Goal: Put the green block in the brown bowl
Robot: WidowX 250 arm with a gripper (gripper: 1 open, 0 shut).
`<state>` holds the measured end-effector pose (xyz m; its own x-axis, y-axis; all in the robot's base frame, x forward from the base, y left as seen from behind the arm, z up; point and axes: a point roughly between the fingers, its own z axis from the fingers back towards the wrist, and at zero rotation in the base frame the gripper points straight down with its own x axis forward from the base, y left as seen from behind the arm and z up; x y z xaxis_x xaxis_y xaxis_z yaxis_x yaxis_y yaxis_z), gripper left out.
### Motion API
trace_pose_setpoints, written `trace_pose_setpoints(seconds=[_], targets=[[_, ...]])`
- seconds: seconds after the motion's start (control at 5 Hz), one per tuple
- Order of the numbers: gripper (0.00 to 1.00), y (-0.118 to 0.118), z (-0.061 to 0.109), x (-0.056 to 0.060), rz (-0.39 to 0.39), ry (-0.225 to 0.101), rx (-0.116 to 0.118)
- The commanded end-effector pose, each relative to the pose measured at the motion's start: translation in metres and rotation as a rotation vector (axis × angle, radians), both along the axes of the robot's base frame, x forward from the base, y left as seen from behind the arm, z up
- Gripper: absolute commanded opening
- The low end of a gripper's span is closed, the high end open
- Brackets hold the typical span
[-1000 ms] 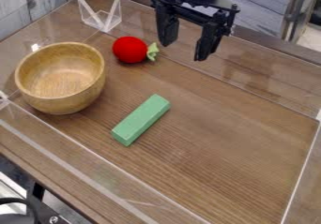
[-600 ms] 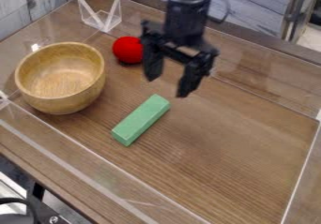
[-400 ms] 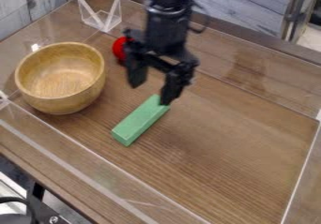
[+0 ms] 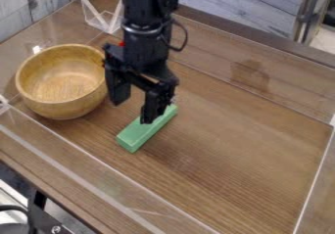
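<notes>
While gripper [image 4: 136, 106] hangs jaws apart, green block [image 4: 141, 130] lies below, unheld, beside brown bowl [image 4: 59, 80].

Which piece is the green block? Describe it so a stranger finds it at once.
Start at the brown bowl on the left of the wooden table. Just right of it, under the open gripper, lies the green block. It is the only flat, light green bar there.

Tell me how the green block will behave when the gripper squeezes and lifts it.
The green block looks like a rigid flat bar, so it probably won't bend. Lying flat with straight edges, it shouldn't roll. Being long, it may tilt if the open gripper grips it off-centre. It looks light, though the picture can't confirm that.
</notes>
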<state>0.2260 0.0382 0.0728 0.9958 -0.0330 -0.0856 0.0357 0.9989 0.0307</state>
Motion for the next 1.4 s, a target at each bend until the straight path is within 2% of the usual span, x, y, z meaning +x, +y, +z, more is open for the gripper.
trace_pose_setpoints(seconds=[0.0,0.6,1.2], targets=[[1.0,0.003,-0.002,0.005,0.001,-0.054,0.012],[1.0,0.001,-0.029,0.01,0.013,-0.072,0.022],[1.0,-0.002,-0.041,0.014,0.024,-0.1,0.025]])
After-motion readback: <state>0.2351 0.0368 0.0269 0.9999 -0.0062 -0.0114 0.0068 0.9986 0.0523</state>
